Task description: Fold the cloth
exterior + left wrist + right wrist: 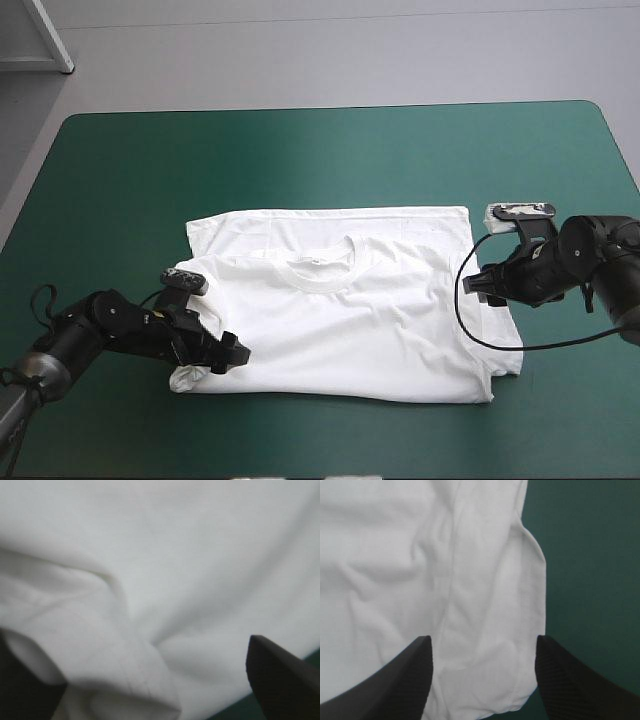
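The white T-shirt (340, 310) lies flat on the teal-green cover (330, 150), folded across, with its collar (322, 270) facing up. My left gripper (225, 355) sits low at the shirt's near left corner. In the left wrist view, this gripper (130, 645) is open, and a rolled hem (115, 680) lies between its fingers. My right gripper (487, 285) is at the shirt's right edge. In the right wrist view, this gripper (482, 640) is open, straddling the shirt's side hem (520, 630).
Bare teal-green cover (590, 555) lies beyond the shirt's right edge and rings the shirt on every side. The table's right edge (625, 160) runs close behind my right arm, and the near edge is just below my left arm.
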Robot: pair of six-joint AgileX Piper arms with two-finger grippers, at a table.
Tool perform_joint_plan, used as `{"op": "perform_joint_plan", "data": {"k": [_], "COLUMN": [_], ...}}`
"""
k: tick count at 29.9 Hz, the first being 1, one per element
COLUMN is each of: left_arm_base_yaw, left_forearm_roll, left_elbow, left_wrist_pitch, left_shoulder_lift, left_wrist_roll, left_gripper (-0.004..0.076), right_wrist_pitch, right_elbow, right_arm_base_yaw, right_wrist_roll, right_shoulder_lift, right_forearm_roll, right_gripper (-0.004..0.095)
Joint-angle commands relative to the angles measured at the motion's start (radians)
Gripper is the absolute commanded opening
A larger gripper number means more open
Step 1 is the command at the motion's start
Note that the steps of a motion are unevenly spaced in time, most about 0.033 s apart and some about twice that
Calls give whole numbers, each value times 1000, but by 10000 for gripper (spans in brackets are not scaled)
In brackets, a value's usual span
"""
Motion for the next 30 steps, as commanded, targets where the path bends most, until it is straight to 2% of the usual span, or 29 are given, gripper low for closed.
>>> {"op": "perform_joint_plan", "data": {"k": [1, 6, 14, 18, 27, 30], "left_arm_base_yaw": [-6, -6, -6, -6, -6, -6], "left_forearm_roll": [179, 445, 515, 513, 522, 522], "left_elbow": [-114, -277, -433, -447, -447, -447], "left_wrist_pitch": [25, 87, 178, 182, 173, 169], "left_shoulder_lift": [-41, -95, -179, -211, -214, -214], "left_wrist_roll": [-206, -431, -454, -457, -485, -487], "left_gripper": [706, 706, 706, 706, 706, 706], "right_wrist_pitch": [-49, -85, -165, -170, -181, -190], "right_elbow": [9, 68, 132, 140, 144, 166], "right_arm_base_yaw": [-11, -11, -113, -167, -167, -167], "right_wrist_roll": [25, 39, 37, -30, -49, -45], "right_shoulder_lift": [1, 53, 105, 137, 219, 236], "right_forearm_roll": [-38, -36, -30, 15, 54, 56], "right_gripper": [562, 562, 562, 562, 561, 483]}}
